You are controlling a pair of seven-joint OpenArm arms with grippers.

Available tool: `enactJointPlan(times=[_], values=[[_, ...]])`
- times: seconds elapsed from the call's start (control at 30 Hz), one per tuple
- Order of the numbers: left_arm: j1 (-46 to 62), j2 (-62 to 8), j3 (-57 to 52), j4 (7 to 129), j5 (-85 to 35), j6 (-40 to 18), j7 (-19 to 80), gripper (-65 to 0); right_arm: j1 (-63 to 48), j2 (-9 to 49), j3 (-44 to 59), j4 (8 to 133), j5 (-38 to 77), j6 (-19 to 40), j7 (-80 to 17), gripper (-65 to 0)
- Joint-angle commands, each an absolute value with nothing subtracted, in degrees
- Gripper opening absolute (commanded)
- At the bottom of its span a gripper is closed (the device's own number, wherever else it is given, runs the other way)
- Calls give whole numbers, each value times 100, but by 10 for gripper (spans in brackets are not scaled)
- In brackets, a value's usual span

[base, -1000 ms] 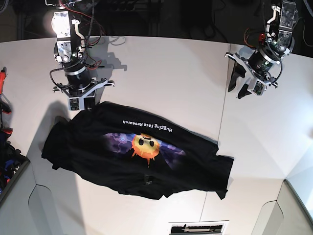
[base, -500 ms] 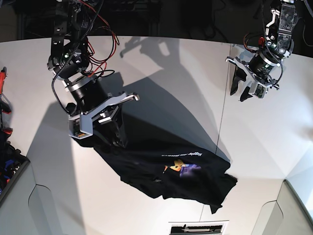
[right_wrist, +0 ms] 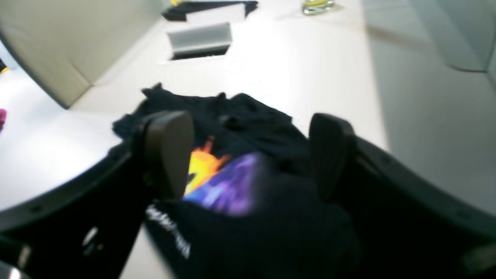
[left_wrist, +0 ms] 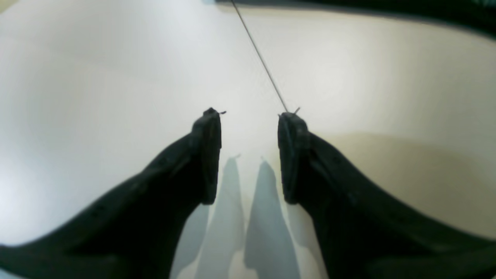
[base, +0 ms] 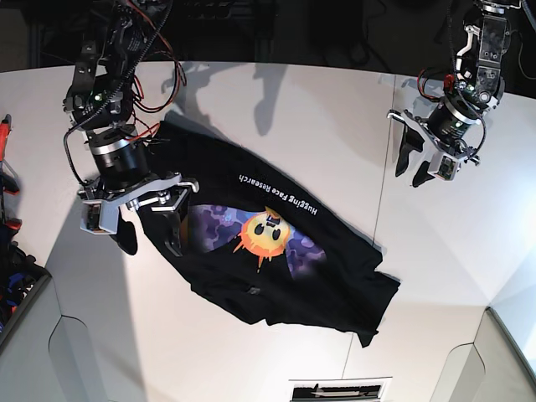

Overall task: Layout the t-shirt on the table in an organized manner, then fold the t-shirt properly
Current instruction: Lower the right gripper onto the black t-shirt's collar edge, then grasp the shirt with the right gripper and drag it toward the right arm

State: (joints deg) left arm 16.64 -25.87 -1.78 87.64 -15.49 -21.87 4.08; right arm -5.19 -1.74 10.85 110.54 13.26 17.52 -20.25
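The black t-shirt (base: pixel 251 280) lies spread slantwise on the white table (base: pixel 293 117), print side up, with the orange sun face (base: pixel 264 234) and the white lettering showing. Its lower edge is rumpled. My right gripper (base: pixel 152 244) hovers open over the shirt's left edge. In the right wrist view its fingers (right_wrist: pixel 170 151) stand wide apart with the t-shirt (right_wrist: pixel 248 116) below them and nothing pinched. My left gripper (base: pixel 412 173) hangs open over bare table at the far right, away from the shirt. In the left wrist view the left gripper (left_wrist: pixel 250 120) holds nothing above the table (left_wrist: pixel 116 77).
A thin panel seam (base: pixel 381 201) runs down the table right of the shirt. A dark slot (base: pixel 339 390) sits at the front edge. Red tools (base: pixel 7 167) lie at the left border. A yellowish object (right_wrist: pixel 317 6) stands far off.
My right gripper had the shirt's edge lifted and bunched; now it is open and the shirt lies spread again, its corner carried toward the back left. The left arm barely moved.
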Motion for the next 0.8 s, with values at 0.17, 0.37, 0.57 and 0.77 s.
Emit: enactJointPlan(times=[0.17, 0.37, 0.57, 0.77], values=[[1621, -2663, -211, 8838, -1610, -2165, 331, -375, -447, 82, 1662, 10906, 1354, 1750, -2045, -196], [1621, -2576, -211, 8838, -1695, -2167, 331, -375, -440, 357, 1789, 9963, 1466, 1627, -2038, -197], [1621, -2241, -211, 8838, -1695, -2167, 440, -375, -432, 366, 1754, 8842, 2423, 2228, -2043, -197], [1638, -2108, -211, 8838, -1695, -2167, 650, -375, -429, 75, 1745, 8829, 2703, 2491, -2040, -197]])
